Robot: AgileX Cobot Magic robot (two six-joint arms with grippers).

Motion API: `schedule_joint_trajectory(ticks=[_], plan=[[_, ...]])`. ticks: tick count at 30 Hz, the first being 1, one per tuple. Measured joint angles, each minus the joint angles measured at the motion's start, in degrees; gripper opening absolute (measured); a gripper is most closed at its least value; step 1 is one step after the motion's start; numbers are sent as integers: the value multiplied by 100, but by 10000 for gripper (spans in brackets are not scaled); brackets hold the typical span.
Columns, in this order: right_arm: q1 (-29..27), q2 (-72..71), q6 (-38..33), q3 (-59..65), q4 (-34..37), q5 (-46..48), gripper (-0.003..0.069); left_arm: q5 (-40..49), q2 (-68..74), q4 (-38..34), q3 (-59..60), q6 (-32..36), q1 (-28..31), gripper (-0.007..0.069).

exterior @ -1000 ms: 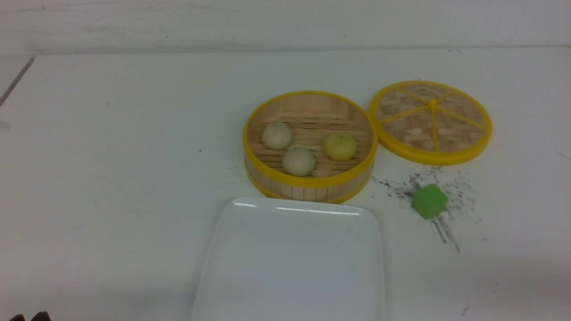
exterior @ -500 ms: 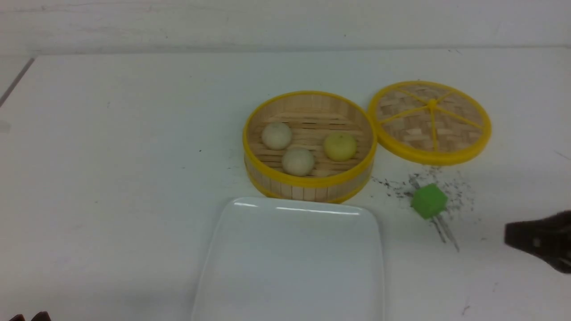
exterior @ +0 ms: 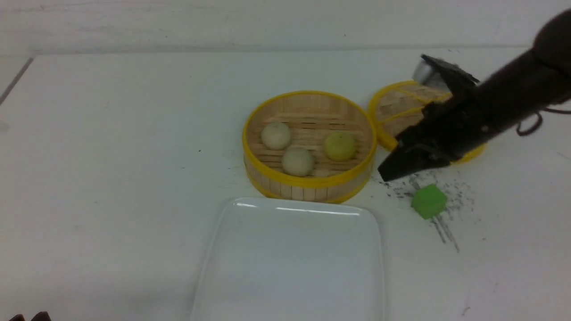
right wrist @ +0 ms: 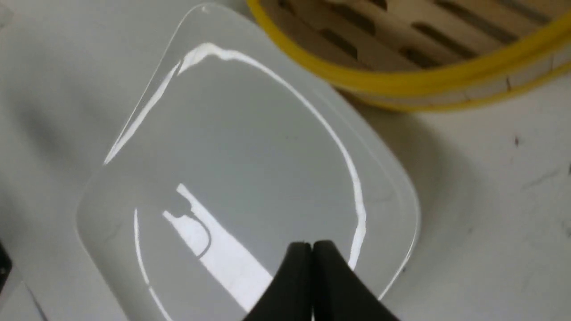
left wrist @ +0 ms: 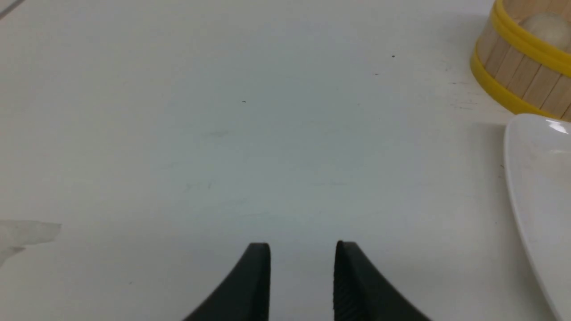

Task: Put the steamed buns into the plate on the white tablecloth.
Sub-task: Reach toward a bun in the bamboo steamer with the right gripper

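In the front view my right pincer point(exterior: 387, 173) hangs right of centre, between the steamer point(exterior: 308, 189) and the green cube point(exterior: 429, 201). Only the right wrist view shows its fingers pressed together and empty, with the plate point(right wrist: 250, 147) beyond them. My left pincer point(left wrist: 302, 244) stands partly open, holding nothing. All three steamed buns point(exterior: 298, 161) lie in the steamer at centre frame, just above the plate on the white tablecloth point(exterior: 111, 156).

Buns point(exterior: 297, 161) in open steamer point(exterior: 309, 189), lid point(exterior: 395, 111) aside.
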Motion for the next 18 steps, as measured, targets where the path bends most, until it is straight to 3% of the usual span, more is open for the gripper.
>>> schedule_joint_trajectory(ticks=[6,10,14,18], plan=[[315,665,951,-1356,-1136,-51,59,0,0,0,0,0,0,235],[627,1206,1354,-2184,-1845,-67,136,0,0,0,0,0,0,235],[960,1644,1542,-2784,-2590,-369,284,0,0,0,0,0,0,235],[1022,1864,1568,-2852,-2888,-661,376,0,-4,0,0,0,0,237]])
